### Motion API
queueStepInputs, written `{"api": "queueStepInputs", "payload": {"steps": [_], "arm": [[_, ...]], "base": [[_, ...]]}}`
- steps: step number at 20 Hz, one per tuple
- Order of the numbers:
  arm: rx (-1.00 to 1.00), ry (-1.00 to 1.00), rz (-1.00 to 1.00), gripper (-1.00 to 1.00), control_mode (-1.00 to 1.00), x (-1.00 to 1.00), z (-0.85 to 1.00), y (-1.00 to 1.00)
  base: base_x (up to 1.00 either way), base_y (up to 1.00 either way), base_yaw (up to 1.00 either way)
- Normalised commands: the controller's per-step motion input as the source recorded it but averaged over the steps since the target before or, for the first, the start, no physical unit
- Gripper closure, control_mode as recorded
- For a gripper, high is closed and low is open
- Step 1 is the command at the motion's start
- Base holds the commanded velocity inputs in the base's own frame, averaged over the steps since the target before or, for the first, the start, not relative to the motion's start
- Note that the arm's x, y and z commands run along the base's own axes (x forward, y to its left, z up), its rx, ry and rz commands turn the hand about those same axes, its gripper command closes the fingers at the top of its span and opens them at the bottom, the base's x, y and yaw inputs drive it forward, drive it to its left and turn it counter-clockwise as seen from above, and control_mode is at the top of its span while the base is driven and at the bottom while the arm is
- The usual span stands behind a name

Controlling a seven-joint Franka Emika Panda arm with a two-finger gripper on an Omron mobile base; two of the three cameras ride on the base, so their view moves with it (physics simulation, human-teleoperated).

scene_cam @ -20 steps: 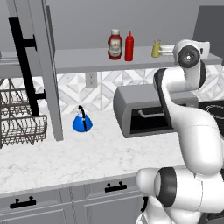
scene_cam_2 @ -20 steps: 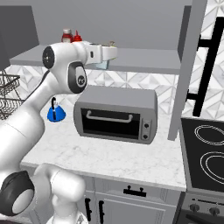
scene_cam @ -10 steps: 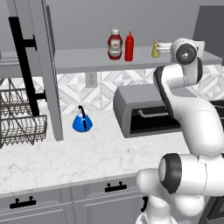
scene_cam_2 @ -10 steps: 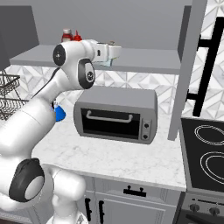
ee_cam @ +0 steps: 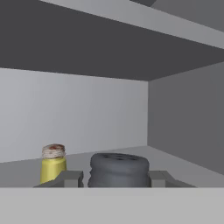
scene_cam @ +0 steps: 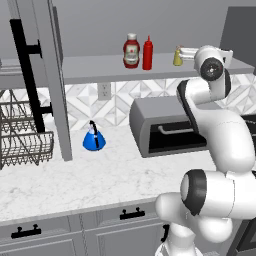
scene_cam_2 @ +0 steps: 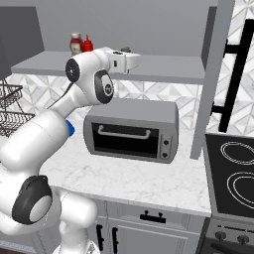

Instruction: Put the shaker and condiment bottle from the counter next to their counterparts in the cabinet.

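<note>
In the hand view my gripper (ee_cam: 116,178) is shut on the shaker (ee_cam: 119,168), whose grey cap fills the gap between the fingertips (ee_cam: 72,178). It is low over the cabinet shelf (ee_cam: 183,168), and the yellow shaker (ee_cam: 53,164) stands just to its left. From the left base view, the gripper (scene_cam: 183,51) reaches in over the shelf (scene_cam: 95,70) beside the yellow shaker (scene_cam: 177,56). Further left the slim red condiment bottle (scene_cam: 147,52) stands upright next to the ketchup bottle (scene_cam: 131,50). My hand (scene_cam_2: 130,58) also shows in the right base view.
A grey toaster oven (scene_cam: 165,125) sits on the marbled counter (scene_cam: 100,180) right under my arm. A blue kettle (scene_cam: 93,140) and a wire dish rack (scene_cam: 20,135) are to the left, beside the open cabinet door (scene_cam: 50,75). A stove (scene_cam_2: 233,173) lies to the right.
My hand has moved in over the shelf, closer to the yellow shaker, with the shaker still in it. Nothing else has moved.
</note>
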Motion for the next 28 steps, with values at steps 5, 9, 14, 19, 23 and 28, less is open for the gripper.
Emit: {"api": "queueStepInputs", "payload": {"steps": [5, 9, 14, 19, 23, 28], "arm": [[0.00, -0.01, 0.00, 1.00, -1.00, 0.04, 0.00, -0.01], [0.00, 0.00, 0.00, 1.00, -1.00, 0.23, -0.10, 0.00], [0.00, 0.00, 0.00, 1.00, -1.00, 0.39, 0.00, 0.00], [-0.01, 0.00, 0.03, 1.00, -1.00, 0.24, 0.00, -0.10], [-0.01, -0.01, 0.04, 1.00, -1.00, 0.29, -0.01, -0.17], [0.00, 0.00, 0.05, 1.00, -1.00, 0.27, 0.00, -0.15]], "base": [[0.00, 0.00, 0.00], [0.00, 0.00, 0.00], [0.00, 0.00, 0.00], [0.00, 0.00, 0.00], [0.00, 0.00, 0.00], [0.00, 0.00, 0.00]]}}
